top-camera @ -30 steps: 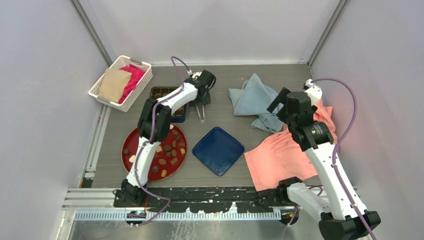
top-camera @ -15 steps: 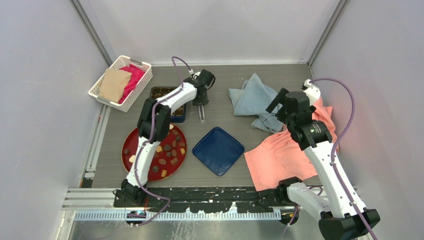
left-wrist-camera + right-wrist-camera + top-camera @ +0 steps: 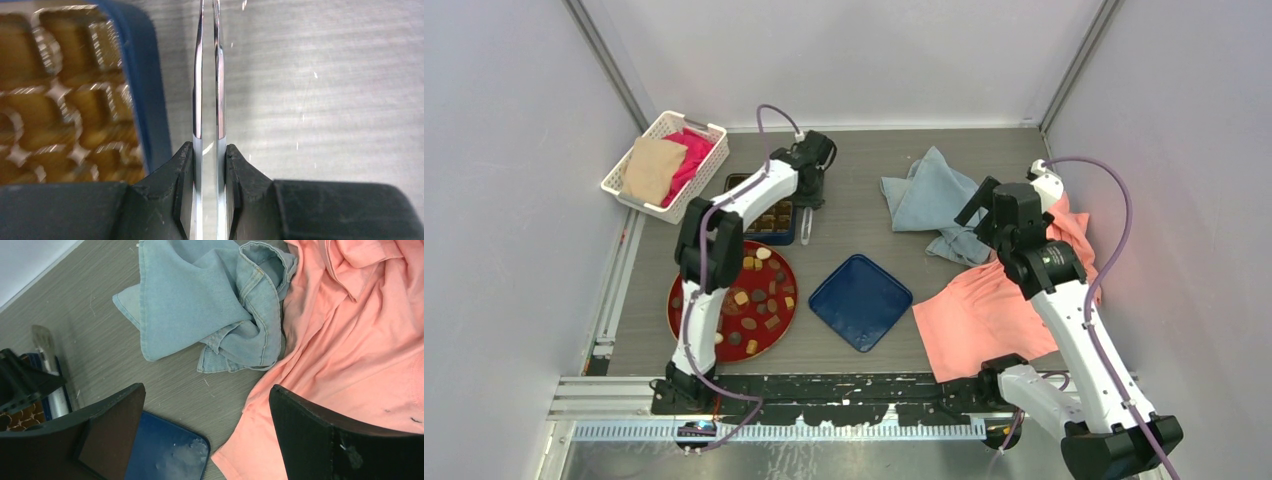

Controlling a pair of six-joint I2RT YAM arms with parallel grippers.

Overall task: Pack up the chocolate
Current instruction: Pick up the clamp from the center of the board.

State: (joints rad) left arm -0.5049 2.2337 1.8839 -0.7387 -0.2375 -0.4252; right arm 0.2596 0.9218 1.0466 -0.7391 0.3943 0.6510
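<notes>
Several small chocolate pieces (image 3: 755, 297), dark brown, tan and cream, lie on a round red plate (image 3: 682, 318) left of centre. A blue box with gold compartments (image 3: 773, 222) stands behind the plate; it also shows in the left wrist view (image 3: 75, 105). My left gripper (image 3: 807, 196) is shut on the metal tongs (image 3: 209, 90), which hang over bare table just right of the box's edge. The tong tips (image 3: 806, 236) are empty as far as I can see. My right gripper (image 3: 207, 415) is open and empty, high above the table's right side.
A blue box lid (image 3: 861, 301) lies at the centre. Light blue jeans (image 3: 931, 198) and a salmon shirt (image 3: 1004, 300) lie at the right. A white basket (image 3: 665, 165) with tan and pink cloths stands at the back left.
My left gripper with the tongs has moved slightly up and left, staying near the right edge of the box. The right arm has barely moved.
</notes>
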